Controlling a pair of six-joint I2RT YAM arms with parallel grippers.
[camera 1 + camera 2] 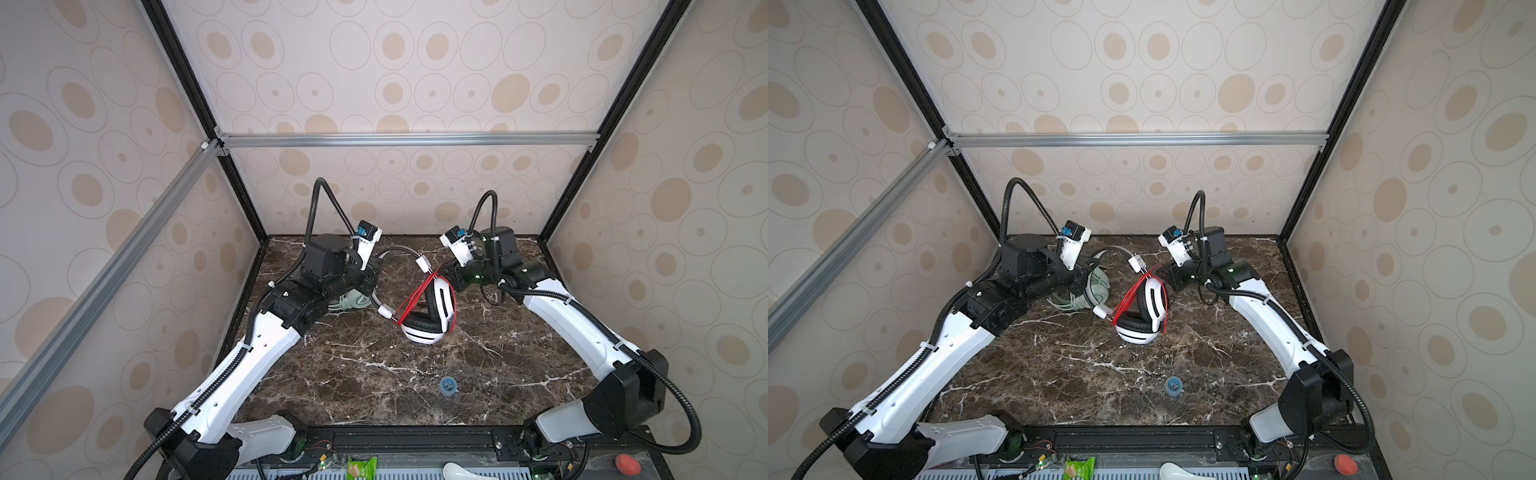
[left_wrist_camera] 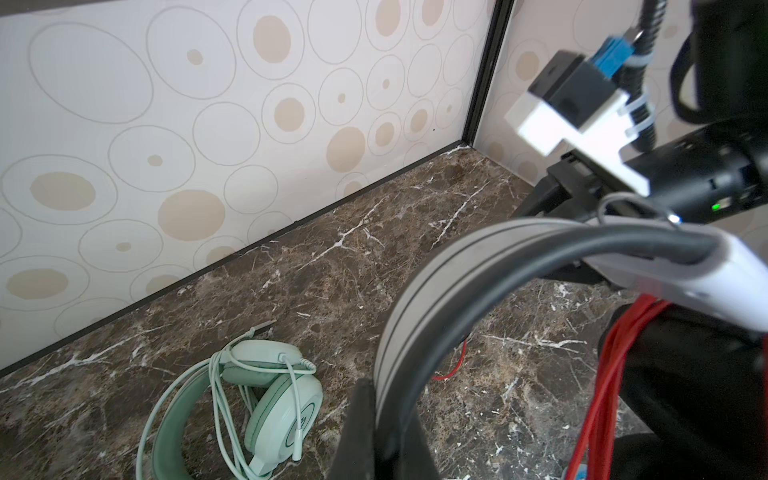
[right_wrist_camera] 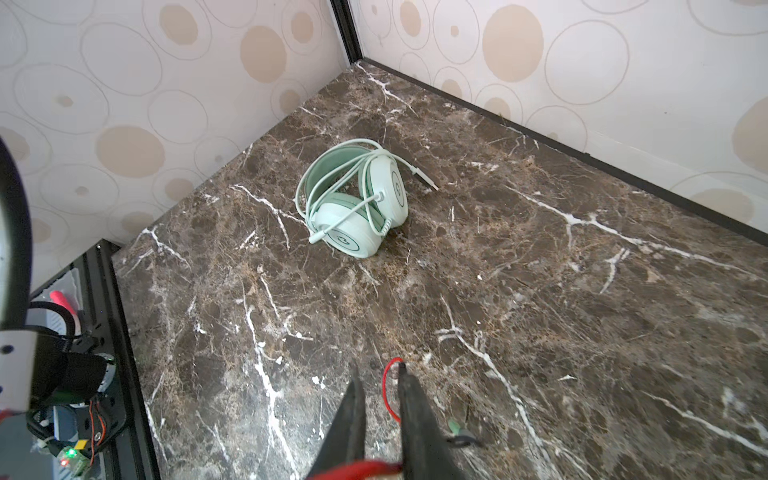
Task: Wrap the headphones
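Note:
The white-and-black headphones hang in the air above the marble table's middle back, with a thin red cord wound in several strands over the ear cups. My left gripper is shut on their grey headband. My right gripper hangs just right of them, jaws slightly apart, a loop of red cord lying loose in the gap. The mint green headphones, cord coiled round them, lie at the back left, partly hidden under my left arm.
A small blue round thing lies on the table's front middle. Patterned walls close in the back and both sides. Beyond the front edge are a green packet, a white spoon-like thing and a red ball.

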